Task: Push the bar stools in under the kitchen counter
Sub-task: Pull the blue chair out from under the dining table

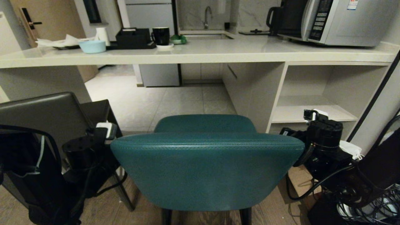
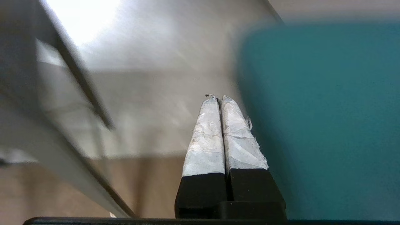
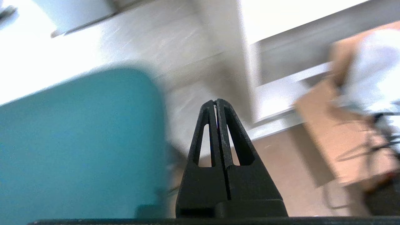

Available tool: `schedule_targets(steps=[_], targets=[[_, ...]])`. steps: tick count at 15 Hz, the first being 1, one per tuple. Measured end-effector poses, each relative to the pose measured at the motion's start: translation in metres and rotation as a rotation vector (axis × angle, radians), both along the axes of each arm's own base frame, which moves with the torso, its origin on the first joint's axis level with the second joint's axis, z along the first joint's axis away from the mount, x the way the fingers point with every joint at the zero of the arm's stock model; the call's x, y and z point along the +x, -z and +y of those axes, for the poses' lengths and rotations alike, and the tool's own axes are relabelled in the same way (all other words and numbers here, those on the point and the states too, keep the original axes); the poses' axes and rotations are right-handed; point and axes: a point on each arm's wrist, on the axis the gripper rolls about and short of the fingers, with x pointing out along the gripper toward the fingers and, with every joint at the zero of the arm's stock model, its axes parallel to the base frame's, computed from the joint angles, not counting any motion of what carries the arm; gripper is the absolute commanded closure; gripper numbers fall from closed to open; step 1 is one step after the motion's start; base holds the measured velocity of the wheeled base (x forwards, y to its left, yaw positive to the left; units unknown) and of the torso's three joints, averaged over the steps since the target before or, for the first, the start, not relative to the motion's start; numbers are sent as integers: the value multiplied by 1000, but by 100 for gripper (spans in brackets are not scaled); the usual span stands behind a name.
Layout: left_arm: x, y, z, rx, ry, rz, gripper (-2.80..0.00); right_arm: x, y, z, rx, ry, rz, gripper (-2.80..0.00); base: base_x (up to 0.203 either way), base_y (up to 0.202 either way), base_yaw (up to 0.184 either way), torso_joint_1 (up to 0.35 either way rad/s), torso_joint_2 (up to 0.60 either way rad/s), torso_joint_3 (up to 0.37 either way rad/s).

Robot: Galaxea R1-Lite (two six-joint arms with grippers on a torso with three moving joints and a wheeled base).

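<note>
The teal bar stool (image 1: pixel 206 168) stands right in front of me, its curved back towards me and its seat pointing at the kitchen counter (image 1: pixel 200 53). The dark grey bar stool (image 1: pixel 40 115) stands to its left, by the counter's slab side. My left gripper (image 2: pixel 219 97) is shut, its tape-wrapped fingers empty, just beside the left edge of the teal stool (image 2: pixel 328 118). My right gripper (image 3: pixel 215 101) is shut and empty too, close to the right edge of the teal stool (image 3: pixel 78 147). In the head view only the two wrists show, flanking the backrest.
On the counter stand a microwave (image 1: pixel 343 18), a black mug (image 1: pixel 161 35) and a light blue bowl (image 1: pixel 92 46). Open white shelves (image 1: pixel 312 109) sit under the counter's right end. A cardboard box (image 3: pixel 340 134) and loose cables (image 1: pixel 368 203) lie at the right.
</note>
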Motion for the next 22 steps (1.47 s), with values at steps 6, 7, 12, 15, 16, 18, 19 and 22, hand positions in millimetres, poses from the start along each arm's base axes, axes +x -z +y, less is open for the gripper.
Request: schedule_targets(steps=[6, 7, 12, 15, 16, 18, 19, 22], targets=[[-13, -5, 21, -2, -31, 10, 0, -16, -4, -27, -11, 55, 19, 0, 0, 0, 0, 0, 0, 0], [-22, -6, 20, -4, 5, 26, 0, -26, -2, -28, -17, 47, 37, 0, 0, 0, 0, 0, 0, 0], [-31, -18, 5, -16, 90, -13, 0, -89, -12, -32, -94, -26, 64, 0, 0, 0, 0, 0, 0, 0], [-27, -21, -11, -9, 139, -38, 0, -128, -17, -11, -122, -187, 72, 0, 0, 0, 0, 0, 0, 0], [-26, -21, -18, -9, 151, -41, 0, -140, -18, -2, -129, -254, 80, 0, 0, 0, 0, 0, 0, 0], [-28, -21, -27, -9, 175, -45, 0, -161, -20, 14, -138, -385, 81, 0, 0, 0, 0, 0, 0, 0], [-28, -21, -30, -10, 185, -45, 0, -169, -21, 21, -144, -442, 82, 0, 0, 0, 0, 0, 0, 0], [-28, -21, -32, -11, 189, -44, 0, -174, -26, 33, -141, -495, 79, 0, 0, 0, 0, 0, 0, 0]])
